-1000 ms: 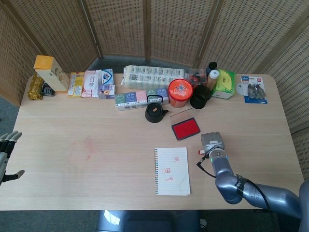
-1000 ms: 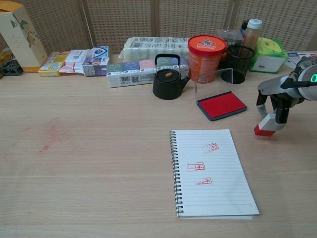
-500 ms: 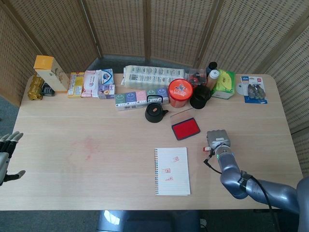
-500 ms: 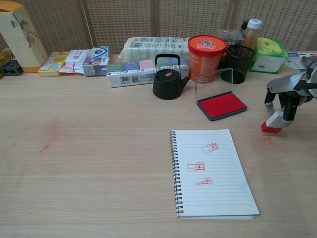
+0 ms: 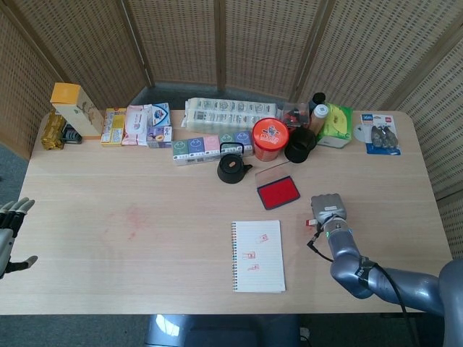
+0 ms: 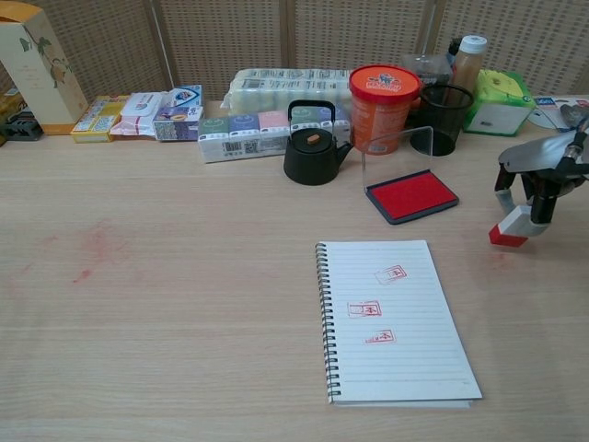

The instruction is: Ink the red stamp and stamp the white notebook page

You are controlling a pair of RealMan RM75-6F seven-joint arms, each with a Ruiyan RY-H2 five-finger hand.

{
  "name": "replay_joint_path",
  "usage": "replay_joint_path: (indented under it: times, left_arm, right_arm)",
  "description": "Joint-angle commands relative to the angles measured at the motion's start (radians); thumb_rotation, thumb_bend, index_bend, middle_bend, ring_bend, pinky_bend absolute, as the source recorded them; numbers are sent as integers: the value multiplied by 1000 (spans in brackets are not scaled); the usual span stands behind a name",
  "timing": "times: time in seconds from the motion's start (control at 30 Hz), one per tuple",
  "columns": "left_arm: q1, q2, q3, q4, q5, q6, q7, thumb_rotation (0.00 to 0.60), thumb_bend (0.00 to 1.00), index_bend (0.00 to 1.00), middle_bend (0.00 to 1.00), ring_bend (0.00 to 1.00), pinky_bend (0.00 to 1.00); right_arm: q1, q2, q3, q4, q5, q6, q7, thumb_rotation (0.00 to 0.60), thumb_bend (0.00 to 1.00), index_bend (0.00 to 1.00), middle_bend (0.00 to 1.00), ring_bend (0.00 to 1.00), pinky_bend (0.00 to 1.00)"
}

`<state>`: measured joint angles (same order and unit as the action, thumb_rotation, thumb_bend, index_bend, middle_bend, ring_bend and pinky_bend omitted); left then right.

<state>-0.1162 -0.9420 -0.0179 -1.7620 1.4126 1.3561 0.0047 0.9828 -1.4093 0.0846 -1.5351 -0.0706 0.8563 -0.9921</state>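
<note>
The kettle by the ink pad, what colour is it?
Black kettle, with a small brown lid knob; clearest in the chest view.

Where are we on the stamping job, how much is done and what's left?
Done, by the look of it: the white notebook page carries three red imprints. In hand: the right hand holds the red stamp low over the table, right of the open ink pad. Left: if another mark is wanted, ink and press; otherwise set the stamp down. The left hand is idle.
</note>
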Motion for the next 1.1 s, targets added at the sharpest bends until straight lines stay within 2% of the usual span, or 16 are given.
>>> replay_joint_path:
  times: [0.03,0.2,0.53,1.1]
  left_arm:
    - [0,1,0,0,0,1,-2,600,0,0,12,0,13]
    - [0,1,0,0,0,-1,-4,600,0,0,13,0,12]
    - [1,3,0,-1,3,1,-7,600,0,0,12,0,12]
    - [1,6,3,-3,14,3,-18,600,0,0,13,0,13]
  right_arm:
    - [9,-8,-14,9,-2,6,10,600,394,583,775,885,1000]
    - [20,-10,-34,7,-8,16,16,600,385,555,731,863,1000]
    - [35,-1,-58,-9,-6,17,33,600,255,462,627,825,1000]
    - [51,38,-73,-73,-18,47,78,600,252,440,606,816,1000]
